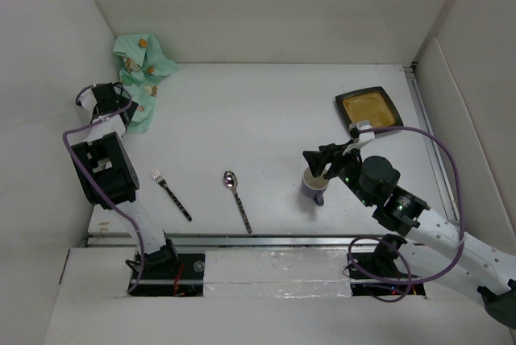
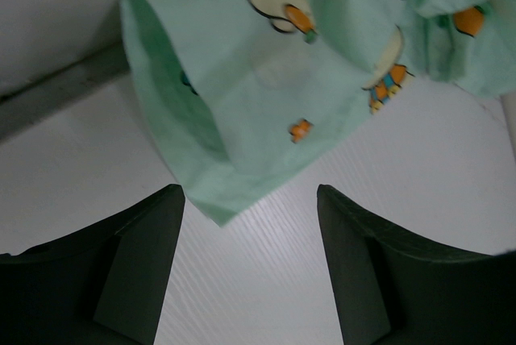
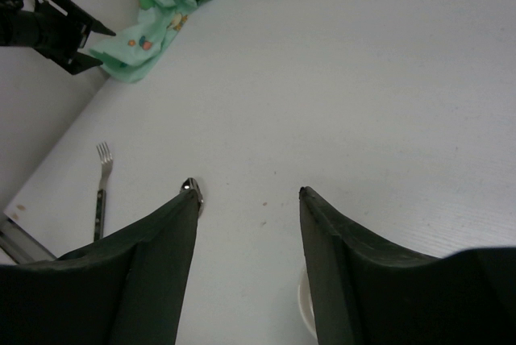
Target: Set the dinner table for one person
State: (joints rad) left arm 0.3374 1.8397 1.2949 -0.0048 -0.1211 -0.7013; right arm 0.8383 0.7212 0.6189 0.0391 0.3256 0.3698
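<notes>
The dinner table [image 1: 266,119] is a white worktop with walls on three sides. A crumpled mint-green cartoon-print placemat [image 1: 142,71] lies in its far left corner. My left gripper [image 1: 129,108] is open right at the cloth's near edge; in the left wrist view a cloth corner [image 2: 242,119] reaches toward the gap of that gripper [image 2: 250,193] without being held. A fork [image 1: 172,194] and a spoon [image 1: 237,198] lie near the front. A purple mug [image 1: 314,187] stands right of them. My right gripper [image 1: 314,161] hovers open over the mug.
A dark square plate [image 1: 369,109] with an orange-yellow inside sits at the far right. In the right wrist view, the gripper [image 3: 248,192] shows the mug's rim [image 3: 305,306], the spoon's tip [image 3: 192,186], the fork [image 3: 101,192] and the placemat [image 3: 157,22].
</notes>
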